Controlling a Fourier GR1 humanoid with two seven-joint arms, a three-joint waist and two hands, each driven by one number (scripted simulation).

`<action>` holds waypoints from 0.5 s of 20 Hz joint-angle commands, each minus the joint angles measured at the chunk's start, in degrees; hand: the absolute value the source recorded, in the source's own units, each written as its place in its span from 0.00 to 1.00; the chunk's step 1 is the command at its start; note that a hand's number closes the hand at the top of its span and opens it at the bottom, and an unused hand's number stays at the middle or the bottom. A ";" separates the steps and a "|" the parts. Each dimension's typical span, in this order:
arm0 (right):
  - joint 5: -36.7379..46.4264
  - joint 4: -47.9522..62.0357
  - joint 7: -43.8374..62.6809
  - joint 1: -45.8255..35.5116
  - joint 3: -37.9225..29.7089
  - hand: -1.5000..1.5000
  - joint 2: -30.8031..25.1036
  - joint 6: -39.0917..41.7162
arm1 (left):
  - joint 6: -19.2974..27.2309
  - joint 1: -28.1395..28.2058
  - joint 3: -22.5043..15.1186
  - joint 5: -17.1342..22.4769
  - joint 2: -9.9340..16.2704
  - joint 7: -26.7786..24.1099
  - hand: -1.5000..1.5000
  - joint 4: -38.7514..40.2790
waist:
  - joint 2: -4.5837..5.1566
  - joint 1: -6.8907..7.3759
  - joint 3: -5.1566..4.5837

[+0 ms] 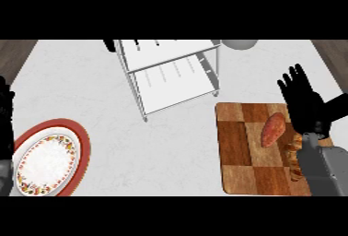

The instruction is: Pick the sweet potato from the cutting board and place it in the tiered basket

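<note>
Head view shows you the tiered basket (173, 76) at twelve o'clock, the cutting board (255, 150) at four. Your right hand (304, 103), fingers spread wide, hovers nearest; the sweet potato (273, 129) lies at its seven o'clock, long axis one-to-seven.

left hand (5, 115) mostly cut off by left edge, fingers unreadable. right forearm (325, 168) hides cutting board's (238, 147) right rim and most of browned food (295, 159) there. tiered basket (170, 69) top cut off. grey round thing (239, 44) half cut.
</note>
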 commanded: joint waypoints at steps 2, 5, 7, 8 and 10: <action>-6.49 -1.45 -8.68 3.80 -9.49 1.00 -3.84 8.93 | -1.64 -2.99 -3.53 -0.08 -3.93 -0.24 0.50 -0.59 | 0.42 0.10 -0.04; -11.37 -3.07 -16.13 3.99 -16.91 1.00 -6.18 14.76 | -2.48 -4.26 -8.44 0.91 -8.47 0.57 0.50 -4.35 | 0.08 -2.69 0.28; -19.81 -3.02 -18.21 -0.67 -26.46 1.00 3.48 1.37 | -2.51 -1.50 -6.75 1.95 -7.86 0.49 0.50 -1.68 | -2.78 -8.96 2.47; -2.27 6.56 -15.35 8.13 -18.79 1.00 -10.78 6.08 | -3.92 -3.21 -11.68 2.14 -11.82 0.01 0.50 -4.90 | 1.42 -1.15 -0.01; -24.56 5.96 -12.56 5.29 -24.03 0.00 -2.13 21.39 | -3.07 -3.68 -13.16 1.25 -13.71 -0.04 0.50 -3.43 | 0.57 -1.21 0.31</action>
